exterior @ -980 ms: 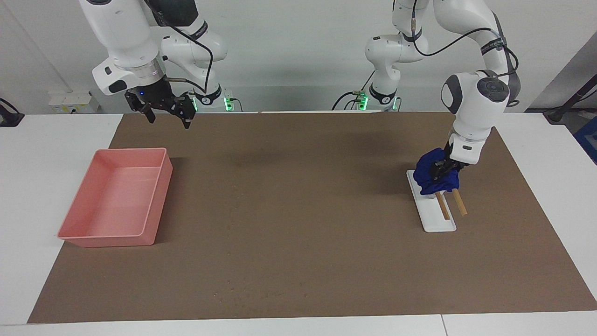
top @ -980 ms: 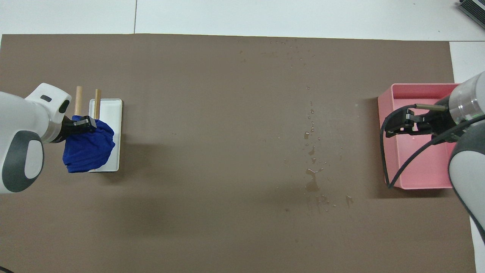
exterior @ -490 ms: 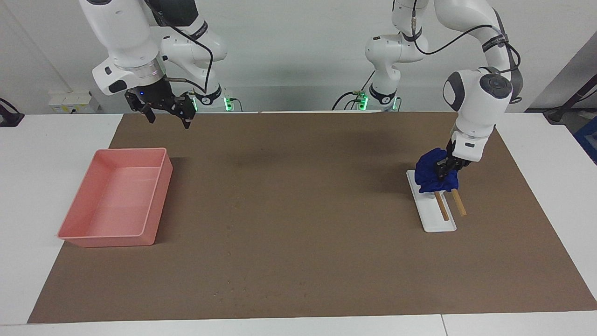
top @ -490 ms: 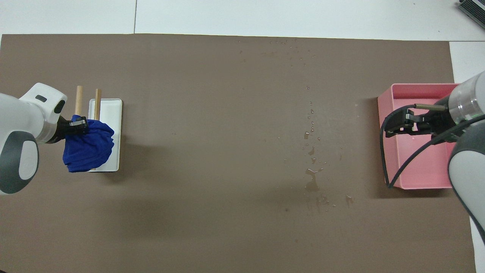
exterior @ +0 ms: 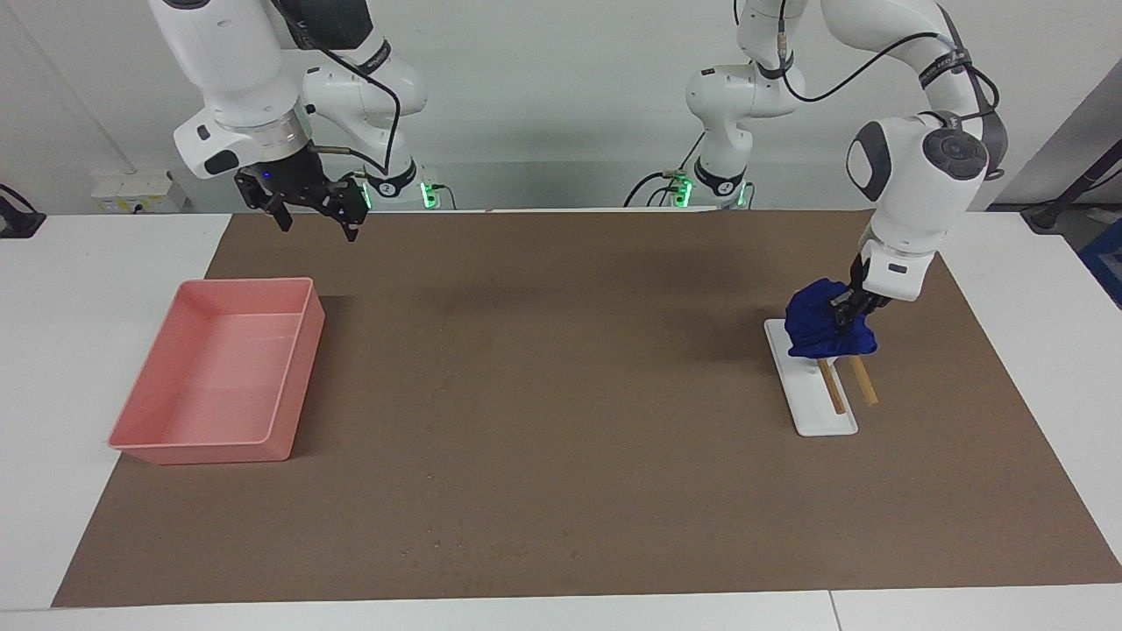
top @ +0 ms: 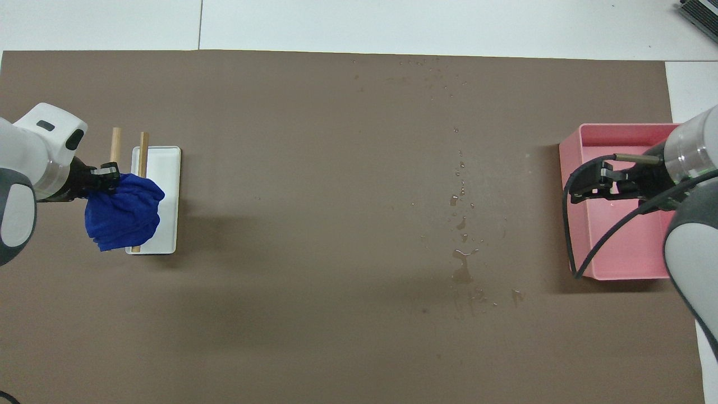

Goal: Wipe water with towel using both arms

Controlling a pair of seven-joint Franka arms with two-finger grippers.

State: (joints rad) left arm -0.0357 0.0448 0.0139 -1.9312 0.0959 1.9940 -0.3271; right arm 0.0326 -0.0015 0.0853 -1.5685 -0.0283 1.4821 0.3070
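**A:** What is seen at nine o'clock on the brown mat (top: 308, 168), viewed from overhead?

**B:** The left gripper (top: 106, 178) is found there. Its jaws are clenched on the towel (top: 123, 216), a blue bundle draped on the wooden rods (top: 116, 140) of the white rack (top: 165, 168).

**A:** And past the centre?

**B:** Water drops (top: 461, 264) are scattered on the mat between one and four o'clock.

**A:** At three o'clock?

**B:** The right gripper (top: 586, 188) is held raised over the pink tray (top: 622, 130). Its jaws are released and nothing is held between them. That arm waits.
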